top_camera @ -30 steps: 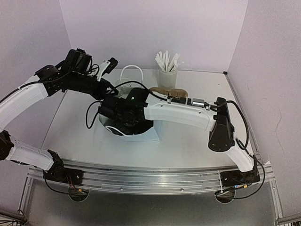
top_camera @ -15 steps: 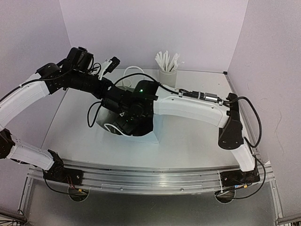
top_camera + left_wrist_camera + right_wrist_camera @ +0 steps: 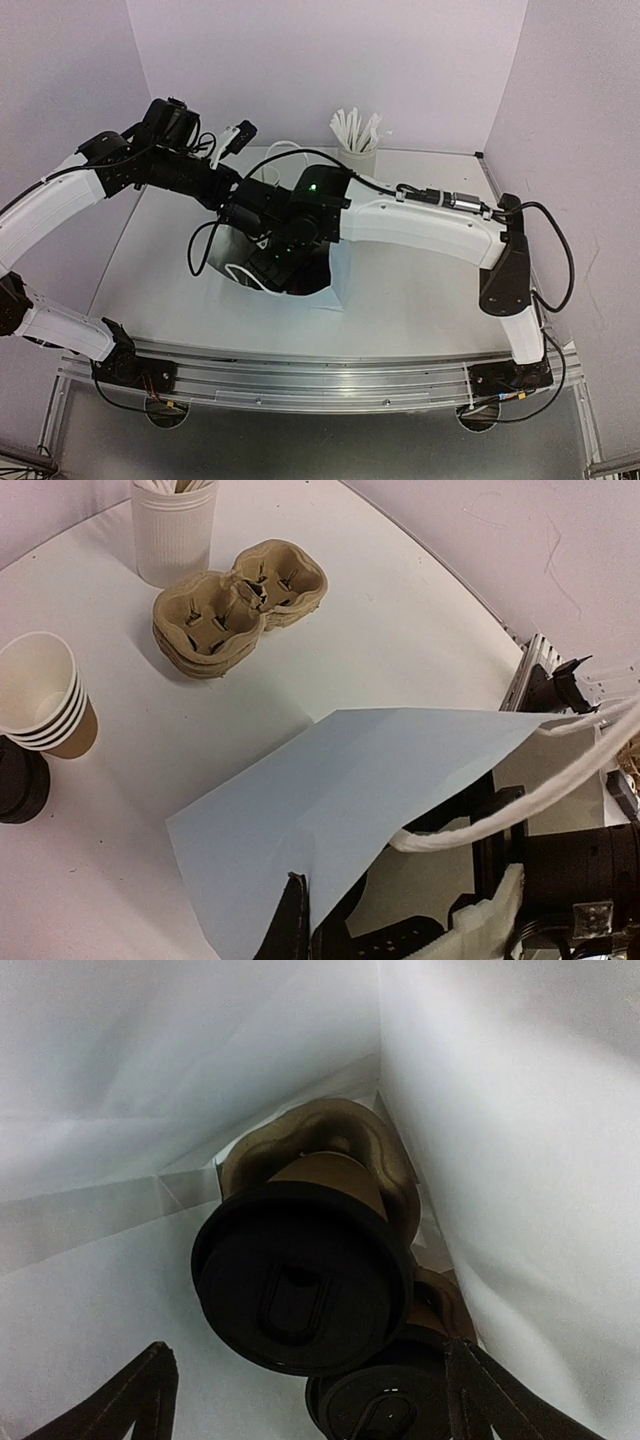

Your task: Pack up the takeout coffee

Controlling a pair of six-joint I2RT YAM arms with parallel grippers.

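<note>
While the right tool [image 3: 308,1348] sits spread wide inside the paper bag [image 3: 350,780], nothing is between its fingers. Directly below it: one lidded cup [image 3: 300,1280] standing in a brown pulp carrier [image 3: 330,1135] on the bag floor. A second lidded cup [image 3: 385,1410] is just beside it, farther from the camera and partly cut off. Both black lids look seated.

Left tool [image 3: 308,920] is pressed together on the bag's top edge and looks to be holding the mouth open. The white handle [image 3: 520,800] hangs loose next to it.

Outside the bag on the worktop [image 3: 420,640]: a stack of empty cups [image 3: 40,695], black lids [image 3: 20,780] touching it, spare carriers [image 3: 235,605], and a stick holder [image 3: 175,530].

Step, as I read it: coffee is loaded and the right tool is free of it, so this is the end of the bagging step.

Next move calls for pulling the right tool straight up out of the mouth. Keep the fingers clear of the near lid and the bag walls, since a snag could tip the carrier. Left tool should hold the edge until the right one is out.
</note>
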